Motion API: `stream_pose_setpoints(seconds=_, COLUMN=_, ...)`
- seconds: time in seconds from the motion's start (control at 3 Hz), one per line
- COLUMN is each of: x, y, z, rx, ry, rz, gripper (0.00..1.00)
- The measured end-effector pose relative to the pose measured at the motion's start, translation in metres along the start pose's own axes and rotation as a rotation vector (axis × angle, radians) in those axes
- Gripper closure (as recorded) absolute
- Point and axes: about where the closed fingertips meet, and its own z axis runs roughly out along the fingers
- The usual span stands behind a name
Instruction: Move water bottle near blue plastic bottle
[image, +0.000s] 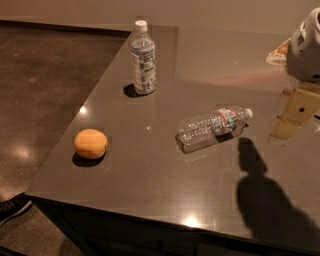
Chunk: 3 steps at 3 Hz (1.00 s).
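clear crinkled water bottle (212, 127) lies apart from tall bluish plastic bottle (143, 57); hand (295, 115), farther off, grip unclear, must grasp first.

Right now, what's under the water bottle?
The water bottle lies on its side directly on the dark table; nothing else shows beneath, though its contact strip is hidden. The pincer hangs apart, at the right edge.

Dim, warm light is falling from above. Small glints are shining off the glossy table (150, 195) at lower centre and off the floor (45, 90) at left. The gripper (292, 120), hanging at the right edge, is casting a dark shadow toward the lower right. The blue plastic bottle (143, 57) and the orange (90, 143) are throwing short ones.
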Motion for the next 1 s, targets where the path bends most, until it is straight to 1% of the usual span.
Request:
stream_pose_setpoints(seconds=0.33, x=0.0, y=0.0, z=0.0, rx=0.0, ry=0.0, rz=0.0, gripper=0.0)
stream_pose_setpoints(seconds=0.67, x=-0.01, y=-0.005, z=0.002, rx=-0.005, ry=-0.011, rz=-0.04, gripper=0.0)
stream_pose_setpoints(seconds=1.0, x=-0.028, y=-0.016, z=0.019, rx=-0.02, ry=-0.01, rz=-0.112, gripper=0.0)
